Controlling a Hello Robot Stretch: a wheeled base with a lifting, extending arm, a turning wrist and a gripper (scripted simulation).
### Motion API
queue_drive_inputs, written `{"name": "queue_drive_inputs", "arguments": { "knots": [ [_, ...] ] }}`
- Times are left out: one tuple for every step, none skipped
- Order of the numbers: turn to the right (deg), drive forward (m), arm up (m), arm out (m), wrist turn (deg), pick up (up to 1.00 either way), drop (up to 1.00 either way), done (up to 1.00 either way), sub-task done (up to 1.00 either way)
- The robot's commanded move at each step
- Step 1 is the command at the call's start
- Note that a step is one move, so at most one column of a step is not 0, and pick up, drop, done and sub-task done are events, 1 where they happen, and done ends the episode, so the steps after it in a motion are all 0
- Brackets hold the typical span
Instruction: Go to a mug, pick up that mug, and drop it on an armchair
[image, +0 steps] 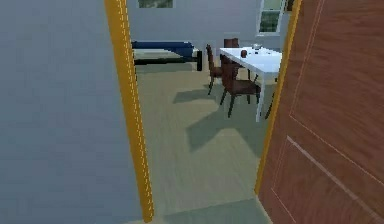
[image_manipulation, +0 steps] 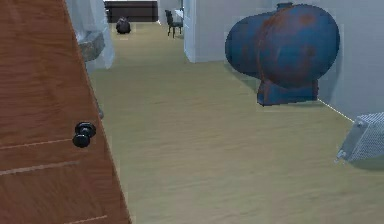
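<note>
You're looking through a yellow door frame (image: 127, 100), with the open wooden door (image: 335, 120) filling the forward view's right. Beyond the door a white table (image: 265, 63) is standing with dark wooden chairs (image: 238, 86) drawn up around it. A small dark blob (image: 257, 48) is sitting on its top, too small for you to call it the mug. Farther beyond the door, a dark-blue bed (image: 163, 50) is lying along the far wall. In the arm side view the door's dark knob (image_manipulation: 85, 133) is showing, and well apart from the door a rusty blue tank (image_manipulation: 282, 50) is sitting on the floor. As for how the gripper is standing, you cannot tell.
</note>
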Motion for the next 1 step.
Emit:
{"name": "queue_drive_inputs", "arguments": {
  "knots": [
    [18.0, 0.0, 0.0, 0.0, 0.0, 0.0, 0.0, 0.0, 0.0]
  ]
}}
